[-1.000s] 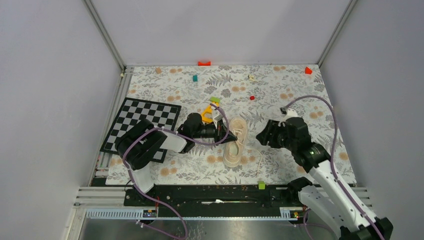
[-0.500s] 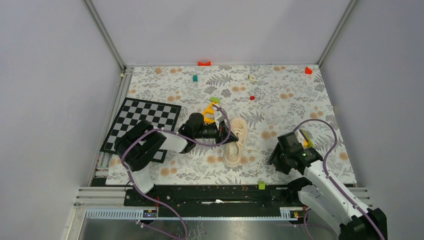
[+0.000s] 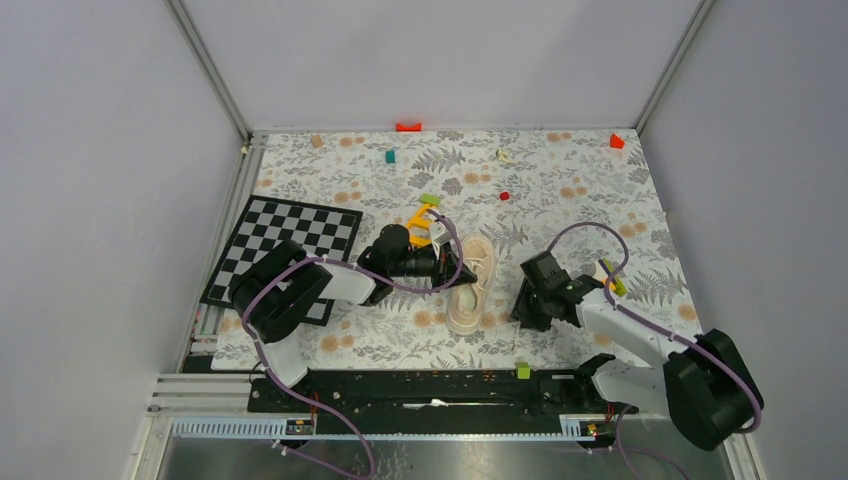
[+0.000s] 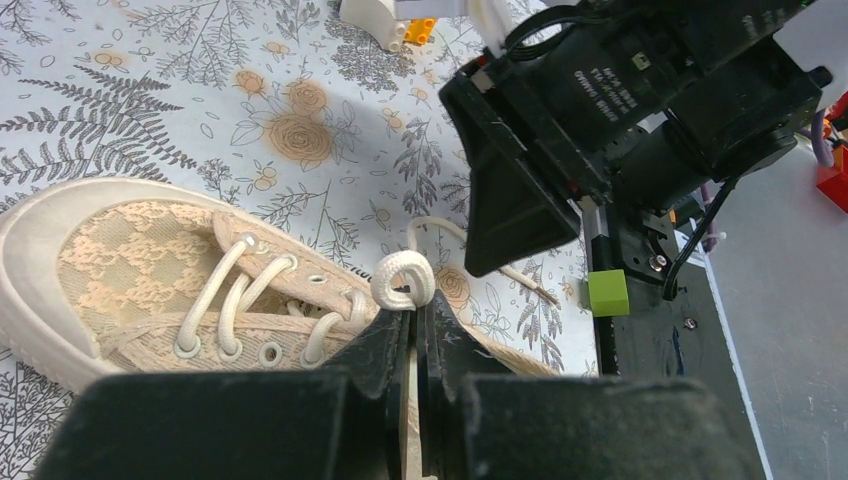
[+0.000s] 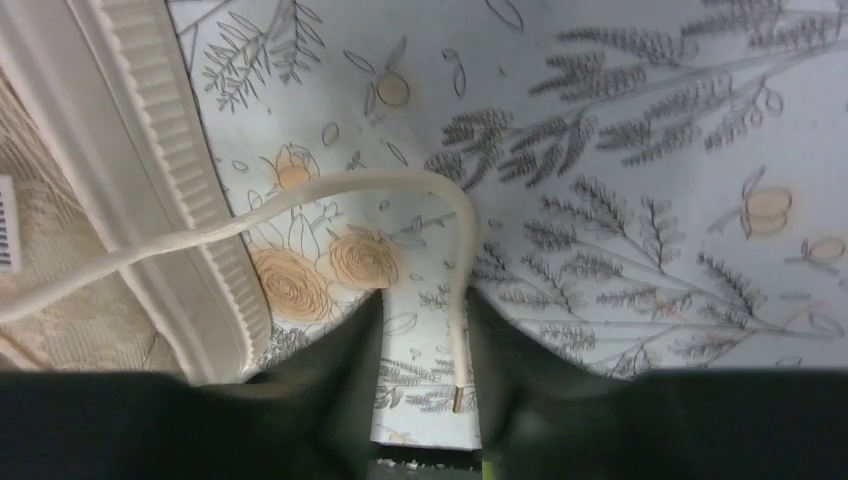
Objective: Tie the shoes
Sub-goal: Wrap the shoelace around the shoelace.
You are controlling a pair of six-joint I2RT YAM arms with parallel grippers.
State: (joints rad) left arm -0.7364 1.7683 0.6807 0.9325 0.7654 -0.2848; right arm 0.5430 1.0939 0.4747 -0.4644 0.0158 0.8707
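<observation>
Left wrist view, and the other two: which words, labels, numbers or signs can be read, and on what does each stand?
Nothing can be read for certain.
White print on the black housing of the right arm, left wrist view: too small and tilted to read.
White tag on the shoe, right wrist view: cut off by the frame, unreadable.

Sneaker (image 3: 468, 290) flanked: left hand (image 3: 446, 268) at 9 o'clock, right hand (image 3: 521, 306) at 3. Yellow toy (image 3: 417, 222) at 11. Desk (image 3: 545, 212) open at 1.
</observation>
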